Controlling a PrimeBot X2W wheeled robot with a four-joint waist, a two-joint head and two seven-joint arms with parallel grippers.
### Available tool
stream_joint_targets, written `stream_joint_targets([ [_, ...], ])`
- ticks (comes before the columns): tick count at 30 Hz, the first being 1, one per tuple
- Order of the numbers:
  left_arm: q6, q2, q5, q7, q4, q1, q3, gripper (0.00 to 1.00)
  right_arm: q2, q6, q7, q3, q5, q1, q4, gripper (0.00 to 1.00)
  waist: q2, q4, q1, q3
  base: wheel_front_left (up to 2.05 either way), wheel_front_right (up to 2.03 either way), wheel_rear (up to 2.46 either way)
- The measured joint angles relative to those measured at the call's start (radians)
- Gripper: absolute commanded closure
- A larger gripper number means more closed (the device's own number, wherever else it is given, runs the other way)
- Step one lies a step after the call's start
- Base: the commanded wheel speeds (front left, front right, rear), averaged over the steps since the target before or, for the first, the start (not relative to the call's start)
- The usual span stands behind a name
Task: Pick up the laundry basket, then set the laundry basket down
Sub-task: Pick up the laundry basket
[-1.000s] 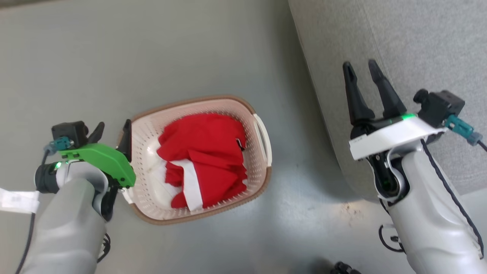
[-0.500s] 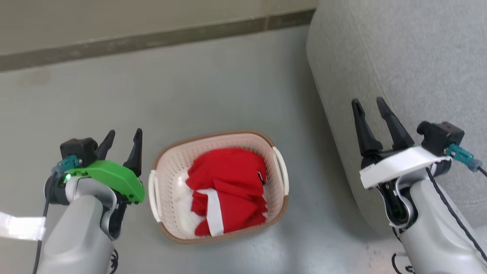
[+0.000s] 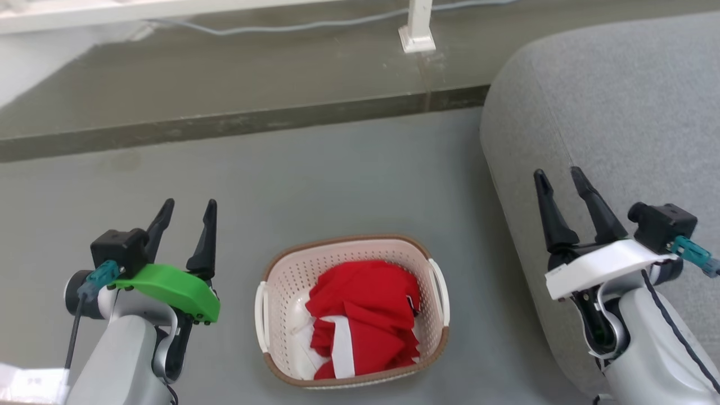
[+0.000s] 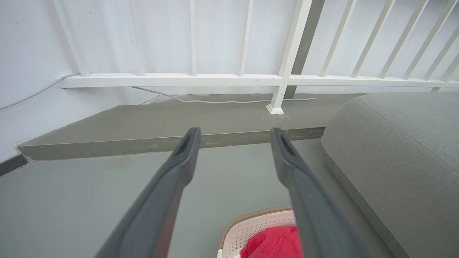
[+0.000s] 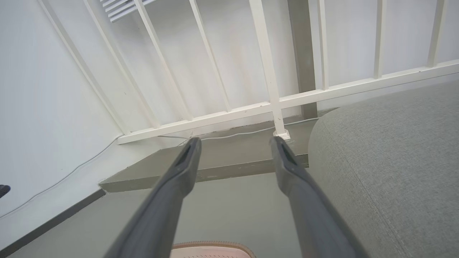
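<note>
Cream-white perforated plastic laundry basket (image 3: 289,278) with a brown woven-look rim is shown standing on the grey floor (image 3: 337,180) between the two arms; a crumpled red-and-white cloth (image 3: 365,304) is held inside it; the green-capped left gripper (image 3: 190,203) is seen well apart from the basket, fingers spread, nothing grasped; the white-capped right gripper (image 3: 557,171) is likewise spread and empty, shown against the grey upholstered cushion (image 3: 607,124).
</note>
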Motion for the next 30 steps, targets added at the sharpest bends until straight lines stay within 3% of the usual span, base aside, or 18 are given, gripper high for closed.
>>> stream_joint_targets([
  [16,0.051,-0.019,0.086,-0.003,-0.203,0.196,0.081,0.00,-0.010,0.000,0.000,-0.047,-0.054,0.067,-0.028,0.00,0.0000,0.044,0.0000,-0.103,0.00,0.00,0.00],
  [30,0.053,-0.044,0.136,-0.003,-0.282,0.257,0.113,0.00,-0.004,0.000,0.000,-0.060,-0.072,0.084,-0.038,0.00,0.0000,0.047,0.0000,-0.100,0.00,0.00,0.00],
])
